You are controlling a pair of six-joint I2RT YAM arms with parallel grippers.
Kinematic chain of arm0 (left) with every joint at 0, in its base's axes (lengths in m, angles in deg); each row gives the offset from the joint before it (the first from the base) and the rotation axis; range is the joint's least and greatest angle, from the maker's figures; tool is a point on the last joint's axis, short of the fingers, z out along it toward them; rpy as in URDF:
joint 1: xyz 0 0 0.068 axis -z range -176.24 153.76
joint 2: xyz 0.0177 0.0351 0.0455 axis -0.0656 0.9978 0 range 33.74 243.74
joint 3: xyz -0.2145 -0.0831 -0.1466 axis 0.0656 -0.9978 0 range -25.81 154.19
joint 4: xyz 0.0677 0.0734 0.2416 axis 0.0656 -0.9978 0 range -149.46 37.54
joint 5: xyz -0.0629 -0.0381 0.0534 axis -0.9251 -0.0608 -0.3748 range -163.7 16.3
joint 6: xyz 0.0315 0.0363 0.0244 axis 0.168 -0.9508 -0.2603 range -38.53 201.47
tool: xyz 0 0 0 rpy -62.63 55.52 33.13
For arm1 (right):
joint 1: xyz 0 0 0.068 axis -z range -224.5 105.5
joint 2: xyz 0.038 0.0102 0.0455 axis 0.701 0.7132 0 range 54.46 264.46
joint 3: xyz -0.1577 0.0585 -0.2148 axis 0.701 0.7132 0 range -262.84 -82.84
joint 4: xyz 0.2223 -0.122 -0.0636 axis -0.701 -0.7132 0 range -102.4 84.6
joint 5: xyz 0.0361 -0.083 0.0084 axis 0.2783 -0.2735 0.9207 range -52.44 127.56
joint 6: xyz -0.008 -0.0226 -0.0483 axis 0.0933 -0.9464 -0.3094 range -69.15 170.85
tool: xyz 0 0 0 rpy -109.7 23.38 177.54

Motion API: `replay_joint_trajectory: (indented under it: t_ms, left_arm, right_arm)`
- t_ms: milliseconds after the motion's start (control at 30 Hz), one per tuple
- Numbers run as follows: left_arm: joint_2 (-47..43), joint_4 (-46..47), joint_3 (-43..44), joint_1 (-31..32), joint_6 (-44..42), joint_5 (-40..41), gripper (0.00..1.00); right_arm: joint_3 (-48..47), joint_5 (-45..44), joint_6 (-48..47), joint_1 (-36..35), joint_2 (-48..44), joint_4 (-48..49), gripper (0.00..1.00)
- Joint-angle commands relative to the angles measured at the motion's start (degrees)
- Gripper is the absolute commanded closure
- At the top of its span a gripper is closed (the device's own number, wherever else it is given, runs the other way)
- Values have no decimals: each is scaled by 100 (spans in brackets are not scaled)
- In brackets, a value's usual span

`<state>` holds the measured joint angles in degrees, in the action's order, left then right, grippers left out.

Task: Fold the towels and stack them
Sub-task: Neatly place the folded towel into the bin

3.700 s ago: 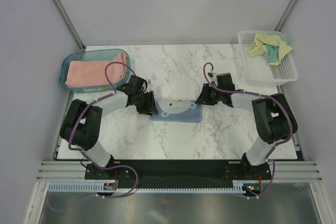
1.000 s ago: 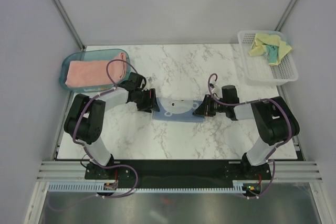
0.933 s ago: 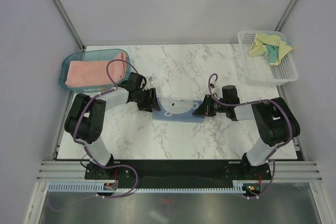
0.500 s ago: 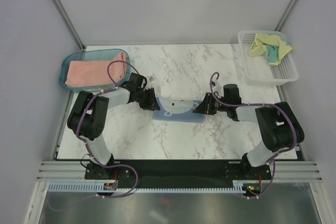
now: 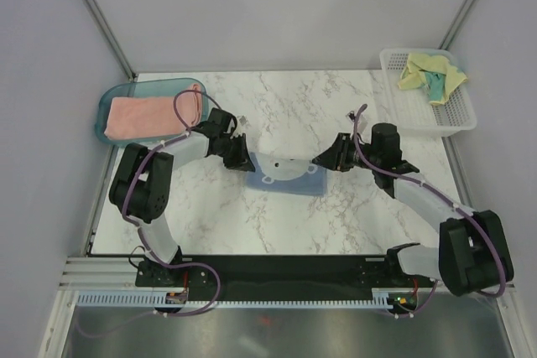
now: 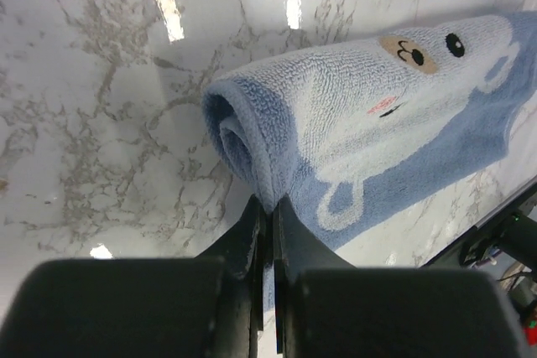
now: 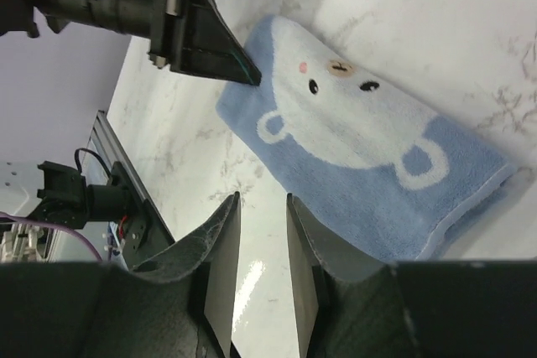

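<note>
Marble-patterned tabletop [image 5: 294,106] carries the light blue towel [image 5: 284,173], soft cloth with a white bear face, folded into a compact oblong at the centre. Over the last second the left gripper [image 6: 270,207] has closed. Its fingers now press together at the towel's rolled left edge and seem to nip the cloth there. The right gripper [image 7: 262,203] has drawn back from the right end, and its fingers stand a narrow gap apart with nothing between them. This suggests the folding of this towel is finished and the left arm is taking it for stacking. The likely target is the folded salmon-pink towel [image 5: 138,115] in the teal translucent plastic tray [image 5: 102,111]. A crumpled pale yellow and teal towel [image 5: 430,73] waits in the white mesh basket [image 5: 436,119].
</note>
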<state>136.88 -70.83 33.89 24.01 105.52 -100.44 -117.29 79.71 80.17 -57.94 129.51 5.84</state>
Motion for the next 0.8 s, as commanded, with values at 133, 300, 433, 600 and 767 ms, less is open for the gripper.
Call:
replay_joint_trajectory:
  t_ms: [133,300,433,600,767]
  left_arm:
    - [-460,-1212,980,32,-6,1126,98]
    - [-505,-1915,1648,14,-269,1829,98]
    - [-356,-2372,2332,-21,-576,2471,98]
    - [30,-2995,3457,-231,-945,3236,98]
    - [418,-3331,4285,-600,-1245,3754,98]
  right_arm:
    - [-676,-321,3,34,-930,-649,63]
    - [-983,-628,-5,42,-1185,-1115,53]
    - [-1080,-866,12,42,-1308,-1362,2]
    - [-1160,-1042,-111,51,-1440,-1564,2]
    - [-1186,-1033,-181,60,-1353,-1643,2]
